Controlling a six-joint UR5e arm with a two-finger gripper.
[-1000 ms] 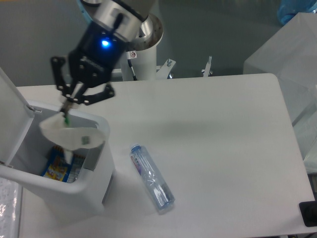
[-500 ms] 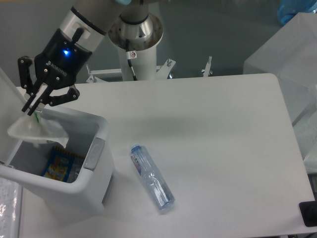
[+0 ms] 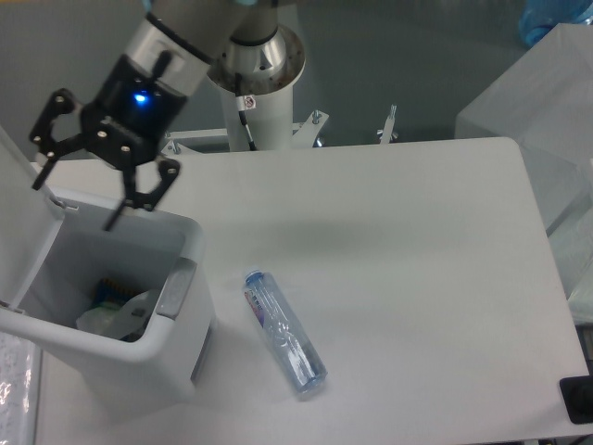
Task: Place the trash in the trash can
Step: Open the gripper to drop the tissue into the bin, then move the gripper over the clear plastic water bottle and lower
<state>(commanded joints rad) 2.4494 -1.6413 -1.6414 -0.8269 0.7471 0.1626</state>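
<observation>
Claw: the black two-finger gripper (image 3: pixel 76 182) hangs spread wide above the back rim of the white box-shaped plastic trash can (image 3: pixel 171 357), holding nothing.
Wrapper: the crumpled white translucent wrapper (image 3: pixel 113 317) lies inside the can, against its front wall (the blue-and-yellow snack packet (image 3: pixel 109 291) just behind it is not your concern).
Bottle: the crushed clear plastic bottle with a blue-white label (image 3: pixel 284 333) lies flat on the white table (image 3: pixel 408 241), just to the right of the can and apart from it.
Step in hand: you lift clear of the can, then go for the bottle.
Doing it well: rise straight before you swing right, so the fingers miss the raised white flip lid (image 3: pixel 18 213); turn the jaws across the bottle's narrow width and close at its middle, gently, since crushed plastic likely slips.
</observation>
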